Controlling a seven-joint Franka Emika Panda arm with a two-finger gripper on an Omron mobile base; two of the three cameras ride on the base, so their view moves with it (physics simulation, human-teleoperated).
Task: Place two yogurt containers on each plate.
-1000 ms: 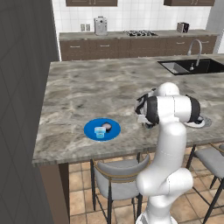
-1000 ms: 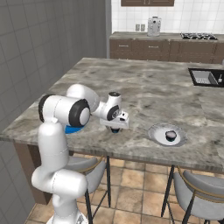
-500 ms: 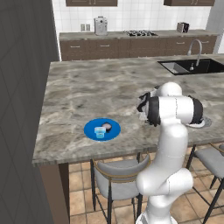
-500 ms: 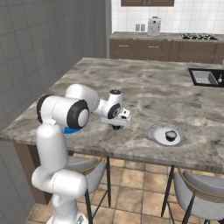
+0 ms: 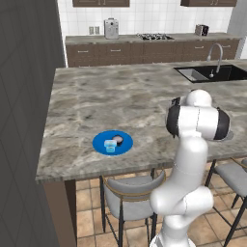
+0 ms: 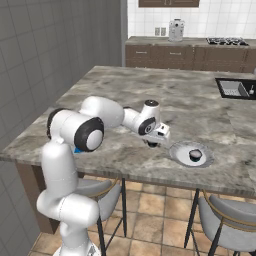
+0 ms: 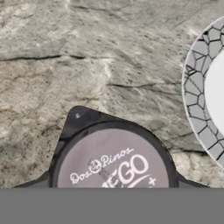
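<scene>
- Landmark: the pale grey-white round plate (image 6: 180, 148) with a crackle-pattern rim, near the front edge of the grey marble worktop (image 6: 150, 95).
- One dark brown-black yogurt cup (image 6: 195, 155) sits on this plate, roughly at its centre. The plate is judged half filled, which explains why the arm works beside it.
- The gripper (image 6: 153, 144) hangs low over the worktop, just beside the plate's rim on the arm's side, pointing down.
- Directly under the hand is a second dark yogurt cup with a pale printed lid (image 7: 114, 164). It is held above bare marble, off the plate but near its rim. It is judged to be the cup meant for this plate.
- Jaws: the hand view is too close and cropped to show the tips against the cup. But the cup has moved along with the hand, so they are clenched on it.
- The bright solid blue round plate (image 5: 101, 143) lies well apart from the grey-white plate, along the same front edge. It carries a translucent light blue cup (image 5: 110, 148) and a third dark cup (image 5: 118, 140), close together. That plate looks complete.
- Count: two plates and four cups. Three cups are dark and one is light blue. Three are on plates and one is in the gripper.
</scene>
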